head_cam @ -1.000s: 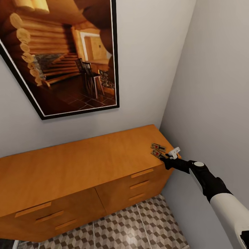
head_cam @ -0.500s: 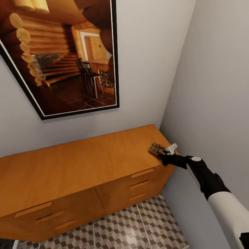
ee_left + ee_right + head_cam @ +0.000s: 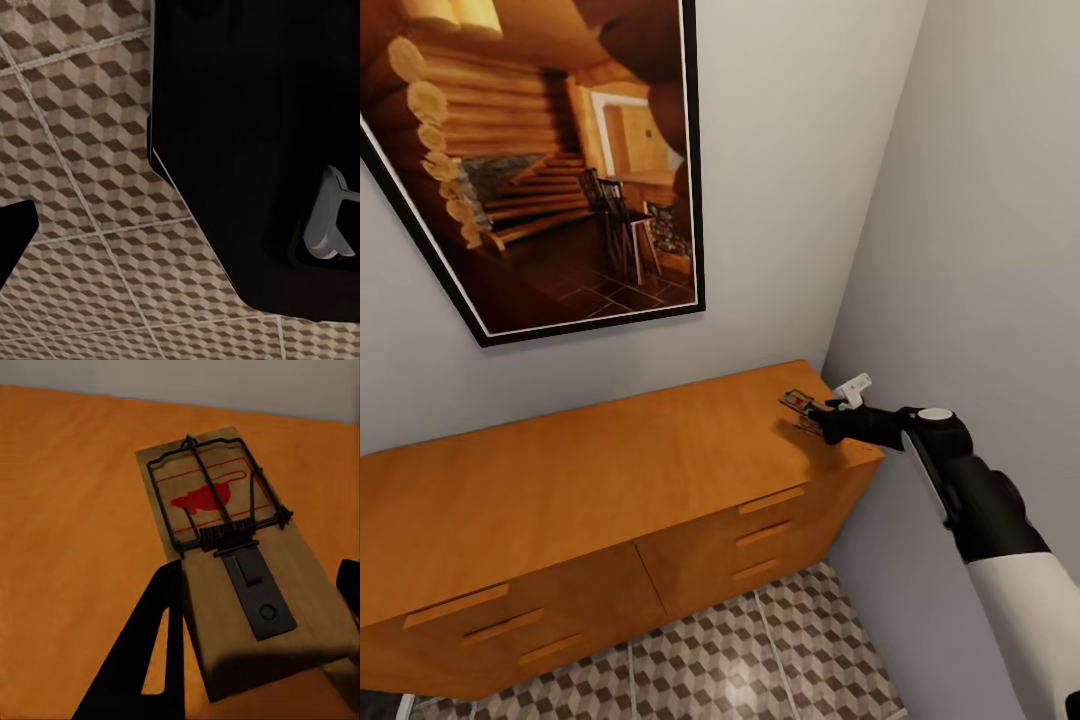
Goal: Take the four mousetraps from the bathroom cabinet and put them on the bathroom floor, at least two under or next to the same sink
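Right end effector (image 3: 255, 645) gripping flat wooden mousetrap (image 3: 232, 555)

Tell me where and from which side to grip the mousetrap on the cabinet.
Grip the mousetrap across its long wooden edges at the plain end, coming in from the cabinet's right end. The wire bar and spring cover the far half, and the right claw already straddles that bare end, looking closed on it.

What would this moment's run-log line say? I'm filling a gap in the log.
phase: pickup | right gripper: shut on mousetrap, lifted above cabinet top | left gripper: over bathroom floor, state unclear | placed on floor: none visible
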